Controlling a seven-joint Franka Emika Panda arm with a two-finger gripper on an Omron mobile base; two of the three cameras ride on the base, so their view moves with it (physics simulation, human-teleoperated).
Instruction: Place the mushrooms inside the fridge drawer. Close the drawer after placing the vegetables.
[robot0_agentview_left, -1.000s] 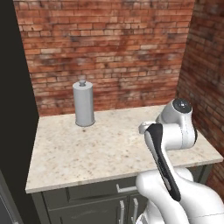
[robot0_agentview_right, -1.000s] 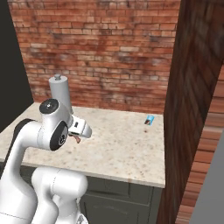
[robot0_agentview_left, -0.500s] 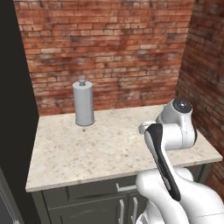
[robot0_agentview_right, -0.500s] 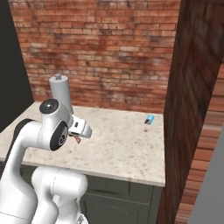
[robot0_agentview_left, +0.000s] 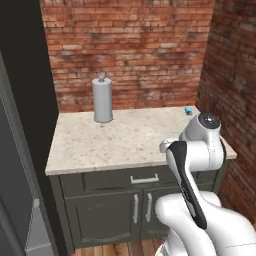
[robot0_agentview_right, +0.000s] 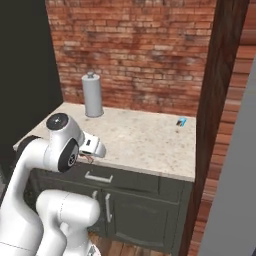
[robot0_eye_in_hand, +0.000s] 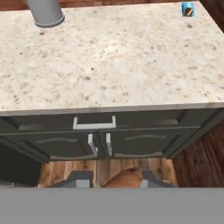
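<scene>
Gripper: in the hand view the gripper (robot0_eye_in_hand: 111, 183) sits at the bottom edge, its 2 fingers closed on a reddish-brown mushroom (robot0_eye_in_hand: 125, 178) held between them.
Mushroom: the reddish-brown cap shows between the fingers, above the wooden floor (robot0_eye_in_hand: 192, 153) in front of the cabinets; in the right base view a small brownish bit shows just under the hand (robot0_agentview_right: 89, 158).
Arm: the white arm (robot0_agentview_left: 197, 150) is folded over the near right edge of the counter in the left base view; its hand points down and toward the cabinet fronts.
Counter: a pale speckled stone counter (robot0_agentview_left: 125, 140) runs between a dark tall panel on the left and a brick side wall on the right.
Canister: 1 grey cylindrical canister (robot0_agentview_left: 102, 100) stands upright at the far left of the counter, near the brick back wall (robot0_agentview_left: 130, 45).
Small object: a small blue item (robot0_agentview_right: 181, 121) lies at the far right of the counter, close to the side wall, well apart from the canister.
Cabinets: dark green cabinets under the counter have 1 drawer with a pale handle (robot0_eye_in_hand: 94, 124) and 2 doors with upright handles (robot0_eye_in_hand: 99, 144) below it, all shut.
Right side: a dark brick column (robot0_agentview_right: 220, 100) stands beside the counter's right end in the right base view, with a flat grey panel (robot0_agentview_right: 235, 200) nearer the camera.
Left side: a grey panel edge (robot0_agentview_left: 12, 175) rises at the near left in the left base view.
</scene>
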